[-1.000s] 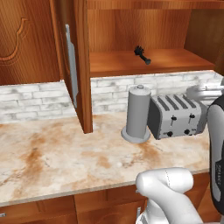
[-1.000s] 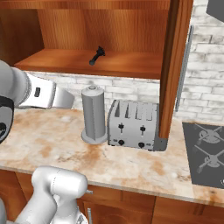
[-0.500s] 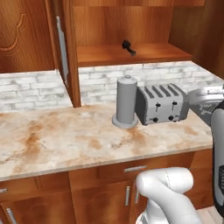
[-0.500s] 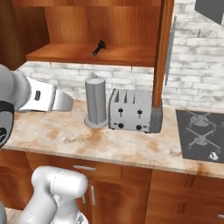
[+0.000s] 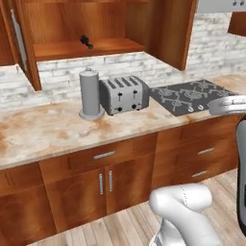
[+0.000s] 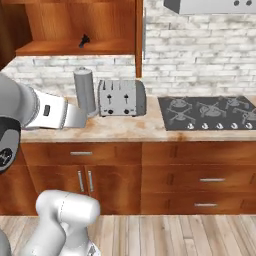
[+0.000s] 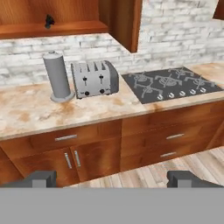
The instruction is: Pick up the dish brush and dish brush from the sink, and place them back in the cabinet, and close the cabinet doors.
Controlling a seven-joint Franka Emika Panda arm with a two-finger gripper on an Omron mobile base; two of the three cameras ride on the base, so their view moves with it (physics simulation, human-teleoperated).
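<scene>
Glossy white rounded arm (image 6: 47, 110) segments, dark joints, small dark finger tips (image 7: 41, 177).

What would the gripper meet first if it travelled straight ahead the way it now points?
Probably the wooden lower cabinets under the counter, near the pair of vertical door handles. The open gripper looks across bare floor towards them, though depth is hard to judge.

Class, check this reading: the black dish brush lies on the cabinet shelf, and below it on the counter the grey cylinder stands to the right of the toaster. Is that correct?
One detail is wrong. The grey cylinder stands to the left of the toaster, not the right, as the hand view shows. The rest holds: the black dish brush lies on the cabinet shelf, above the counter.
</scene>
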